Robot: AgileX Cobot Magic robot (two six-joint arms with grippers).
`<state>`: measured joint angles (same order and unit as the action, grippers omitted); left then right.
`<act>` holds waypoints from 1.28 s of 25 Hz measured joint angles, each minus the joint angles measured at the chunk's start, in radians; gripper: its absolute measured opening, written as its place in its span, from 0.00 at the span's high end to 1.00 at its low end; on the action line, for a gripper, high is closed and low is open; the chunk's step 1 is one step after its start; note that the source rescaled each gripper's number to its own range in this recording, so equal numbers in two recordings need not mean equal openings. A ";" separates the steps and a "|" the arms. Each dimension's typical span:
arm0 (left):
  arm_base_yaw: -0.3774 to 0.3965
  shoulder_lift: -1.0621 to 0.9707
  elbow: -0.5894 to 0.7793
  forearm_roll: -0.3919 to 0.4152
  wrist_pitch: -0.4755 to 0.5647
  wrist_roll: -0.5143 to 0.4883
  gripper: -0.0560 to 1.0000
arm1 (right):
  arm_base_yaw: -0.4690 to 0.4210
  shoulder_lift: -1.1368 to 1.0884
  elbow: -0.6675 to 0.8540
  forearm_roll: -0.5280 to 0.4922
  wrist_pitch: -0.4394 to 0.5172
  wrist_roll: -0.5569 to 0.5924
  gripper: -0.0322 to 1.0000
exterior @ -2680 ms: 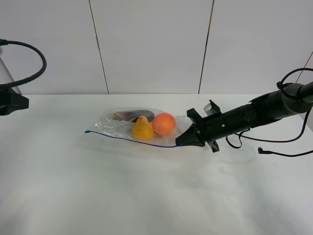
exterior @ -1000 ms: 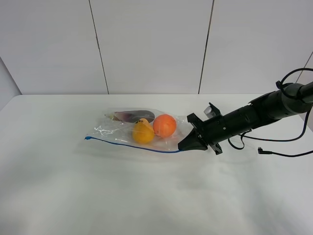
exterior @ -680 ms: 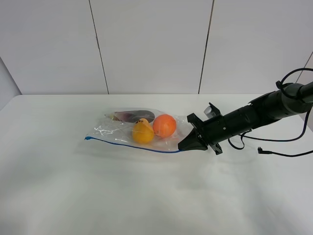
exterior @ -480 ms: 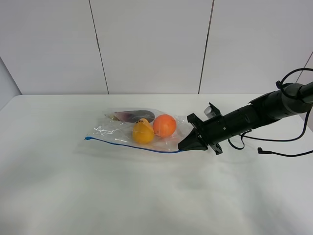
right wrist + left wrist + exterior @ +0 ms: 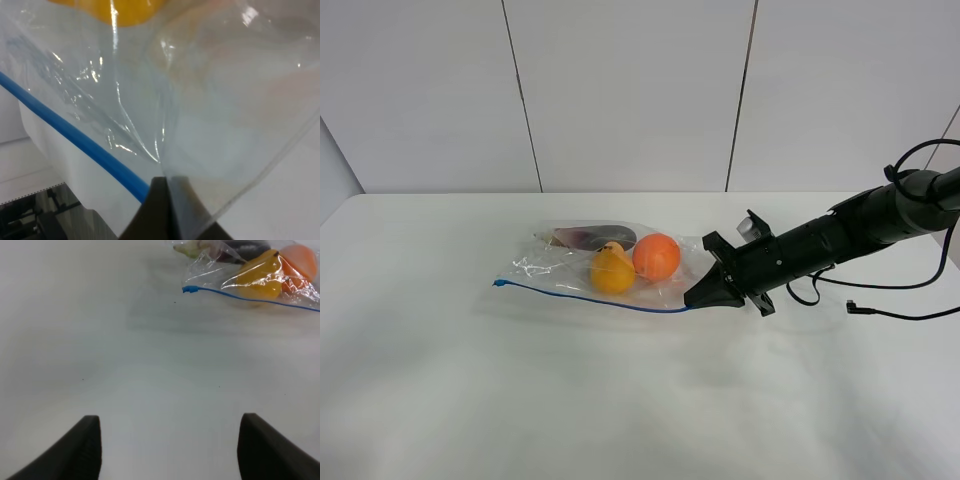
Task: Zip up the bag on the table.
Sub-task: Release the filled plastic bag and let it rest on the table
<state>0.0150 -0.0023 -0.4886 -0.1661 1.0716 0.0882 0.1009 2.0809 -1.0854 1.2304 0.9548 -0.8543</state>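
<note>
Right hand (image 5: 692, 296) pinches the bag (image 5: 548, 268) corner; black cable (image 5: 897, 316) lies behind.

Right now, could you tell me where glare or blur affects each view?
Exterior high: even light, the bag sharp, faint shadow beneath. Left wrist: the left claw soft, zipper strip clear. Right wrist: close-up, white glints on the plastic, the right claw blurred.
</note>
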 joint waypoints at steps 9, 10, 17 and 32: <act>0.000 0.000 0.000 0.000 0.000 0.000 0.15 | 0.000 0.000 0.000 0.000 0.001 0.000 0.97; 0.000 0.000 0.000 0.000 0.000 0.000 0.15 | 0.000 0.000 0.000 0.000 0.001 0.000 0.96; 0.000 0.000 0.000 0.000 0.000 0.000 0.15 | 0.000 0.000 -0.008 -0.003 0.005 0.000 0.48; 0.000 0.000 0.000 0.000 -0.001 0.000 0.15 | -0.012 -0.058 -0.088 -0.157 0.052 0.040 0.01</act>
<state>0.0150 -0.0023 -0.4886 -0.1661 1.0709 0.0882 0.0889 2.0232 -1.1730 1.0737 1.0067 -0.8147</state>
